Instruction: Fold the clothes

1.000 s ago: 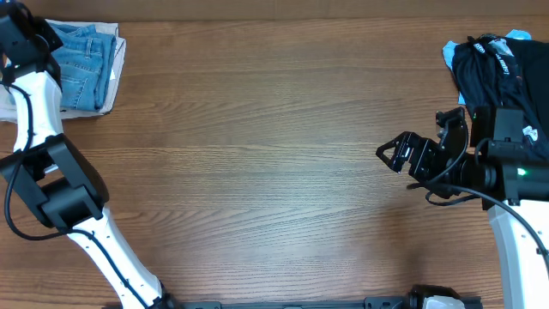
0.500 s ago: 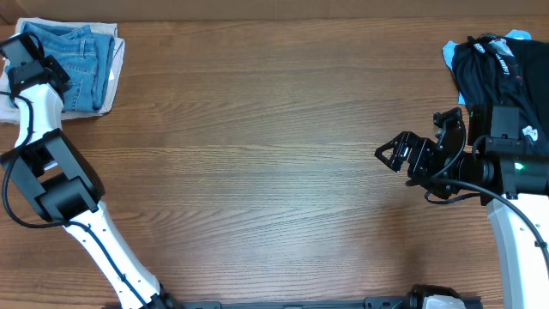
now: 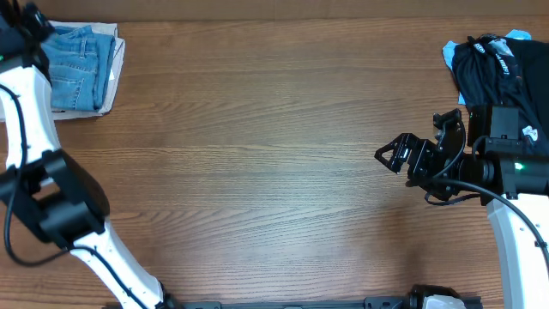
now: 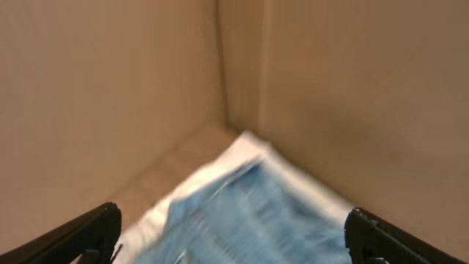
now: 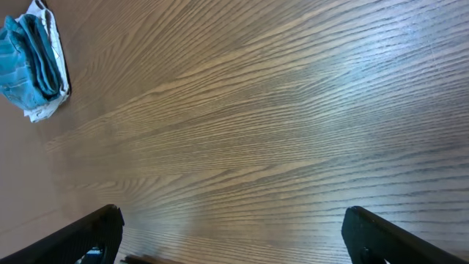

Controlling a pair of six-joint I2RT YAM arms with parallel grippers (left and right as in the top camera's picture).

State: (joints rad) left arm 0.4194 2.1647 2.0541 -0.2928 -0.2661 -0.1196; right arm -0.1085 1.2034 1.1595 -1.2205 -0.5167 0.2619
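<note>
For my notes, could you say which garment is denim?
The jeans, top-left in the overhead view, light blue over beige cloth; the right-hand garment is black.

Three cameras: one high above the table, two on the wrists.
The overhead camera looks straight down from far off and takes in the whole table (image 3: 274, 154). The left wrist camera sits well above the jeans (image 4: 249, 216), blurred, facing a beige wall corner (image 4: 234, 88). The right wrist camera looks slantwise across bare wood toward the table's far left corner. All three views share the folded jeans.
</note>
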